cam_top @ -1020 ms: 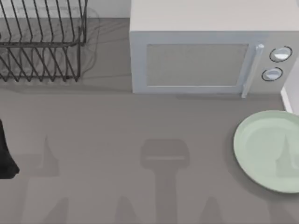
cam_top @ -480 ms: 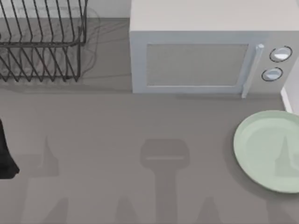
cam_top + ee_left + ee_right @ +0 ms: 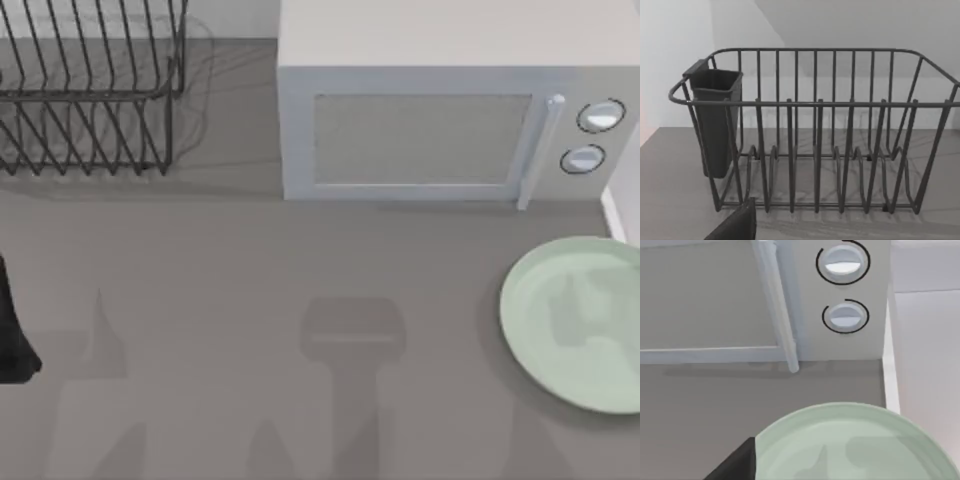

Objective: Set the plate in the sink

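The plate, pale mint green and round, lies flat on the grey table at the right, in front of the microwave's knobs, cut by the view's right edge. A blocky shadow falls across it. In the right wrist view the plate lies close below, and a dark part of my right gripper hangs by its rim without touching it. The sink's white rim shows at the far right edge, just behind the plate. A dark part of my left arm rests at the table's left edge. My left gripper faces the dish rack.
A white microwave with its door shut stands at the back, its handle and two knobs toward the plate. A dark wire dish rack with a cutlery cup stands at the back left.
The shadow on the plate has changed from a thin spike to a broader patch farther left. The plate and the left arm have not moved.
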